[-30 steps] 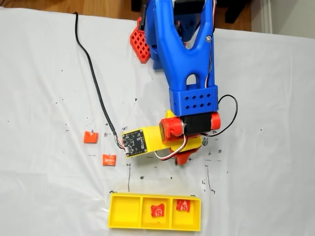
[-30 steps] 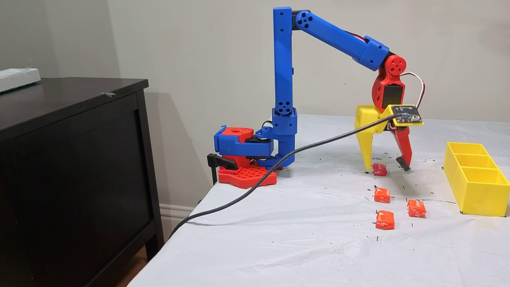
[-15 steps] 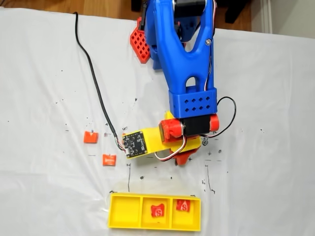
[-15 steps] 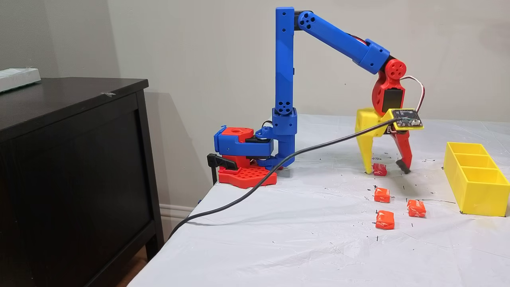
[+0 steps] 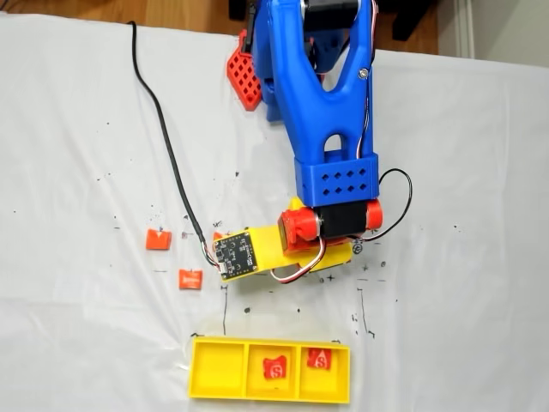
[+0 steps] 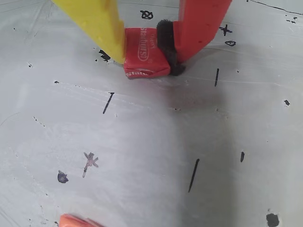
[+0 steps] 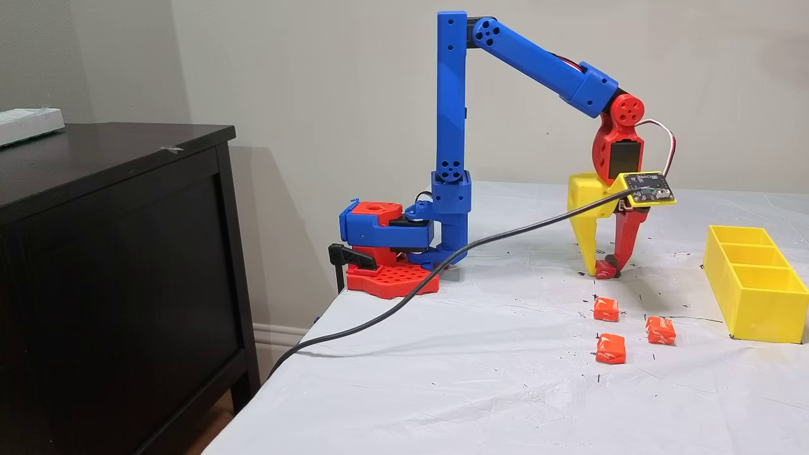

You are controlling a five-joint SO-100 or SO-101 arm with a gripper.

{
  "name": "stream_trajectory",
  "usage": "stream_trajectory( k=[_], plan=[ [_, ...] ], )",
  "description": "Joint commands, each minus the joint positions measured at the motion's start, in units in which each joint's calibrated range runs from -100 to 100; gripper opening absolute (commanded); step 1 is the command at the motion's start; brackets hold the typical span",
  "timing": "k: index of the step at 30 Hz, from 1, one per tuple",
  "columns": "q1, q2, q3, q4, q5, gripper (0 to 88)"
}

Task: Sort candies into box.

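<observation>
In the wrist view, the gripper (image 6: 144, 47) squeezes a red candy (image 6: 144, 54) between its yellow and red fingers, down on the white cloth (image 6: 151, 142). In a fixed view, the yellow box (image 7: 755, 284) sits off to its right.

home room | dark wooden dresser (image 7: 114, 253) | wood floor (image 5: 129, 10)

White "S" on each of two candies in the box (image 5: 269, 393), one (image 5: 274, 370) in the middle compartment, one (image 5: 319, 359) in the right compartment, white lettering on the candy (image 6: 144, 52) between the fingers, too blurred to read, hand-drawn black marks on the table cover (image 6: 142, 156)
</observation>
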Motion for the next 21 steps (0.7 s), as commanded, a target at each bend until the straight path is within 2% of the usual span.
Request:
stream_trajectory(
  k=[1,10,21],
  plan=[
    [1.6,-7.0,-1.8,1.3,0.1,0.2],
    [7.1,-20.4,-8.8,2.1,0.1,0.2],
    [14.8,-15.4,-23.0,0.1,0.2,0.2]
  ],
)
